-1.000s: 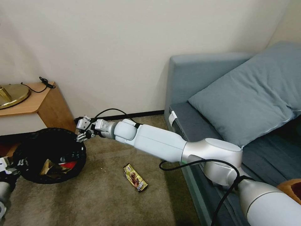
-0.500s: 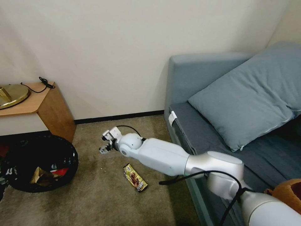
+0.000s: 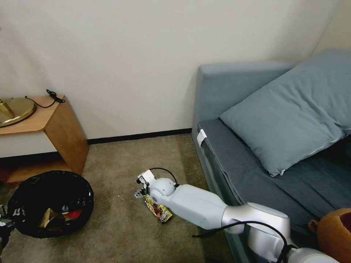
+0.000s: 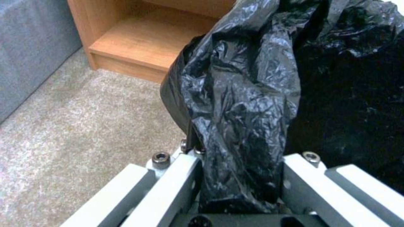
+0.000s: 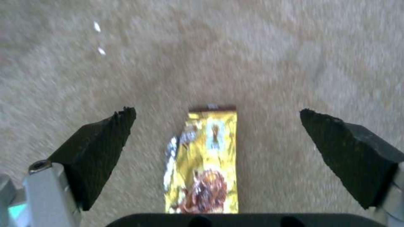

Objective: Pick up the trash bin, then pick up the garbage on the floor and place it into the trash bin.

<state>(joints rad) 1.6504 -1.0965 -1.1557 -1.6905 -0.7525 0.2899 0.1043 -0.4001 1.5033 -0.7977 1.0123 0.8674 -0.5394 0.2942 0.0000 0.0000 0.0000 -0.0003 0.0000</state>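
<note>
Yellow candy wrapper [image 5: 206, 160] lies between the spread right hand [image 5: 216, 126] fingers

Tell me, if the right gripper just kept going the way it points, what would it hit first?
Most likely the candy wrapper on the carpet. The open right gripper points down at it, one finger on each side. How far above it hangs is unclear.

The right arm's wrist covers part of the yellow-brown candy wrapper [image 3: 159, 210], the black bag liner [image 4: 240, 104] hides the left gripper's [image 4: 240, 189] fingertips, and the bin's contents [image 3: 55, 217] are too small to identify.
</note>
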